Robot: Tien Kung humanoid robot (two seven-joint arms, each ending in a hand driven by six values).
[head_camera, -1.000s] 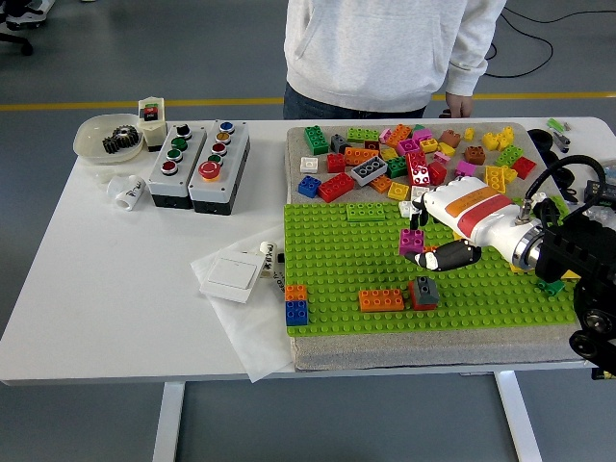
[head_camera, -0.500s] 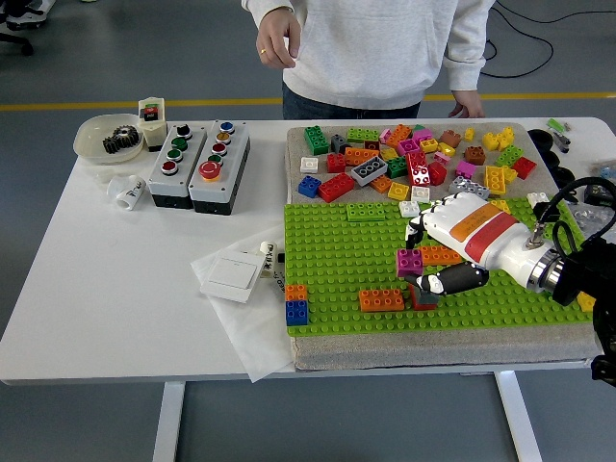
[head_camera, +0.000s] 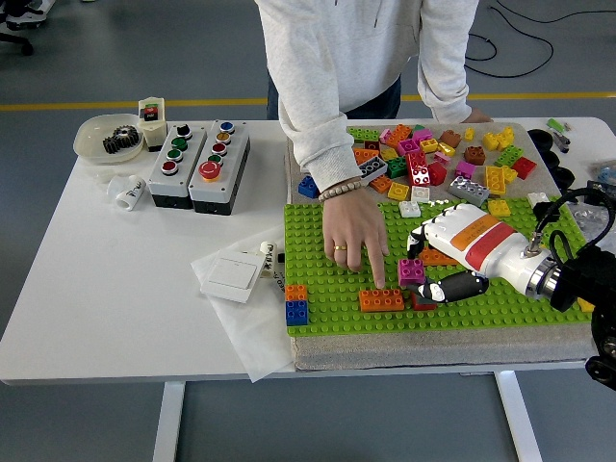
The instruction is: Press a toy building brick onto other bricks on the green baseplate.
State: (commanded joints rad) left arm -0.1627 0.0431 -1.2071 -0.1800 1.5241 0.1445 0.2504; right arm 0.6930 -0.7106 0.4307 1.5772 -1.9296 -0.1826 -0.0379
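Note:
The green baseplate (head_camera: 510, 300) lies at the table's right. My right hand (head_camera: 430, 277), white with an orange and red band, reaches in from the right and is shut on a magenta brick (head_camera: 412, 271), held low just above a dark grey and red brick (head_camera: 420, 302). Left of that sits an orange brick (head_camera: 382, 300). A person's hand (head_camera: 351, 241) rests on the plate, its index finger touching that orange brick. An orange and a blue brick stand side by side at the plate's near left corner. Another orange brick (head_camera: 439, 258) shows under my palm.
A pile of several loose bricks (head_camera: 433, 159) lies behind the plate, partly hidden by the person's arm. Two button boxes (head_camera: 192, 164) and a bowl with a gear (head_camera: 109, 138) are at the back left. A white switch plate on paper (head_camera: 231, 276) lies left of the baseplate. Cables (head_camera: 577, 197) trail at the right.
The person leaned over the table and put a hand on the baseplate, finger on the orange brick. My right hand carried the magenta brick down and nearer, over the grey brick.

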